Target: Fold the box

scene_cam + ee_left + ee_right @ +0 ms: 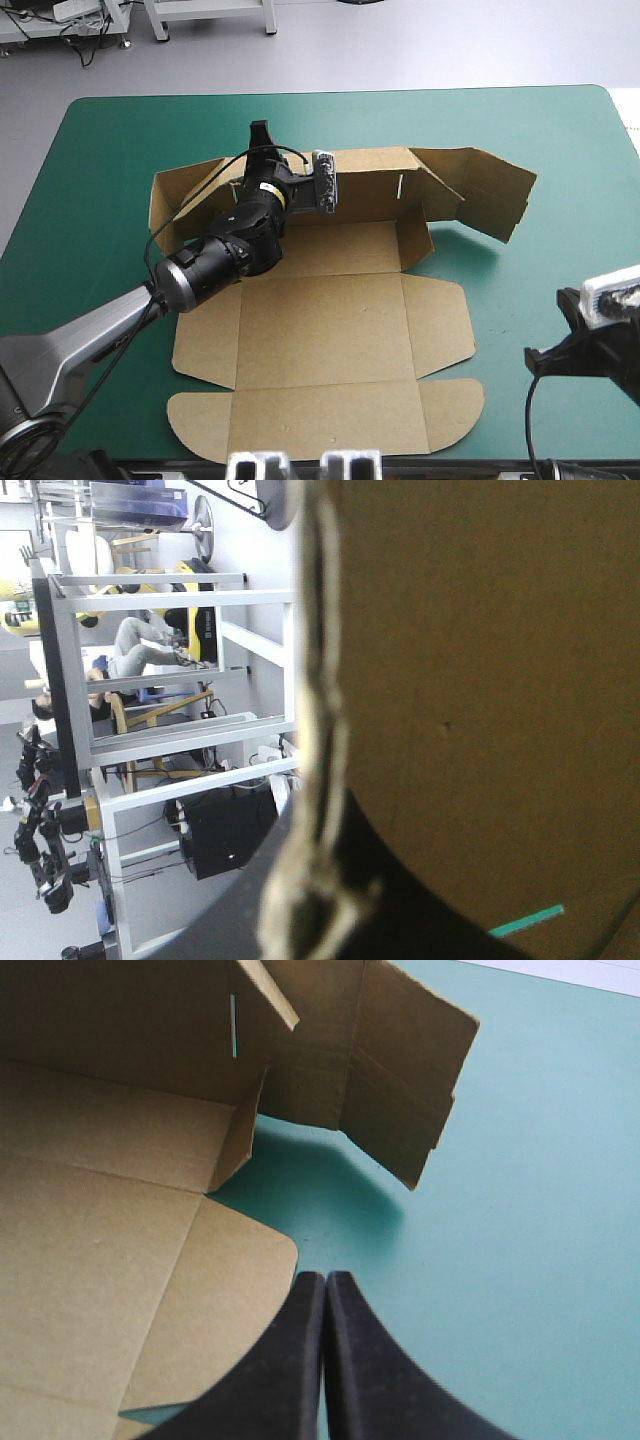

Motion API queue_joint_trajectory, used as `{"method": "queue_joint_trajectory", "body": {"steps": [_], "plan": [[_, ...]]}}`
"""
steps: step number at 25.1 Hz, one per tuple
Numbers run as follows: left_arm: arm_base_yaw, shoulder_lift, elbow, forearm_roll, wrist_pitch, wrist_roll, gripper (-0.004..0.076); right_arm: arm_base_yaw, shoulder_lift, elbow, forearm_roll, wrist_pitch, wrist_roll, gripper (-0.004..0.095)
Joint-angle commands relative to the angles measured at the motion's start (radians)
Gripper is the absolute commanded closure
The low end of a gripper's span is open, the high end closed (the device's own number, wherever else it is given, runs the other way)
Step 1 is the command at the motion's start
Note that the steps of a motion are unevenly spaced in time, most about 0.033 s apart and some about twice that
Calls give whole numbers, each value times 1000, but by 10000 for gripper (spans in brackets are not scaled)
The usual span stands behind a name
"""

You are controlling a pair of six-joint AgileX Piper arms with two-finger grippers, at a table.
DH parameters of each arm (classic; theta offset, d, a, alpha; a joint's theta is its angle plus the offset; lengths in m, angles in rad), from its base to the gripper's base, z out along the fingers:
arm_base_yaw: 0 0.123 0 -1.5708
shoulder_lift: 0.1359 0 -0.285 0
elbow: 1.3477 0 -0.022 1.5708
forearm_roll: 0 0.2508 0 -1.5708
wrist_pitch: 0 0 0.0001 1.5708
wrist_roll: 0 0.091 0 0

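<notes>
High view only: whole brown box point(330, 340) lies mid-tabletop point(90, 180). Near panels and rounded flaps flat, far wall raised, far right flap standing at angle. Left pincer point(259, 135) at far wall's top edge.
Left wrist view alone shows grip: black fingers point(410, 920) all but closed, clamping board, raw fluted edge between them.
Right wrist view: right pincer point(325, 1278) closed to point, empty, over bare teal-green tabletop just beside rounded side flap. Board matte, creased at folds.
</notes>
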Motion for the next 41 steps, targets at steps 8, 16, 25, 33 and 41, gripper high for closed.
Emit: {"method": "queue_joint_trajectory", "body": {"steps": [8, 16, 25, 33, 41], "plan": [[-6, -68, 161, 244, -77, -268, 734, 2, 473, -402, 213, -123, -87, 931], [-6, -58, 170, 248, -114, -274, 734, 4, 874, -691, 425, -84, -184, 931], [-6, -58, 170, 251, -114, -274, 734, 138, 1134, -874, 371, -56, -161, 930], [-6, -58, 170, 251, -114, -274, 734, 200, 1266, -915, 226, -36, -99, 931], [-6, -58, 170, 251, -114, -274, 734, 200, 1367, -915, 226, -13, -131, 931]]}}
